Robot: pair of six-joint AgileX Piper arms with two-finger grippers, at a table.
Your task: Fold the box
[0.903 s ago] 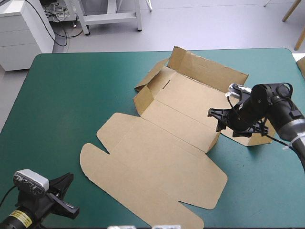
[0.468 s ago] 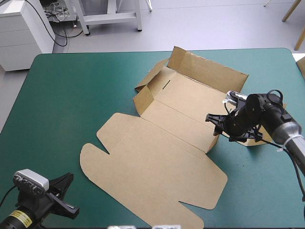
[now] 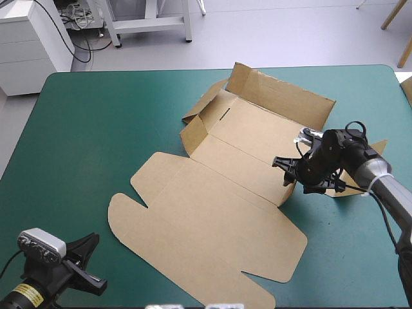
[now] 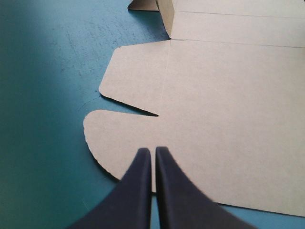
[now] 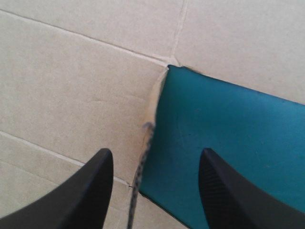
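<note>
The brown box [image 3: 219, 212] lies in the middle of the table, its lid flat toward the near side. The far wall [image 3: 283, 96] and the left wall [image 3: 193, 135] stand raised. My right gripper [image 3: 282, 172] is open at the tray's right near corner. In the right wrist view the wall's thin upright edge [image 5: 148, 119] rises between the right gripper's [image 5: 155, 160] spread fingers, with brown board on one side and teal-green cover [image 5: 228, 143] on the other. My left gripper [image 3: 95, 262] waits at the table's near left corner, shut [image 4: 152, 151], pointing at the lid's rounded flap [image 4: 124, 138].
A side flap [image 3: 376, 149] of the box stands up at a slant behind the right arm. Bare teal-green cover [image 3: 96, 141] stretches left of the box to the table's left edge. The lid's near edge reaches close to the table's front edge.
My right gripper has slid left and nearer along the tray's right side, to its near corner, leaving more of the side flap uncovered. The left arm and the box have not moved.
</note>
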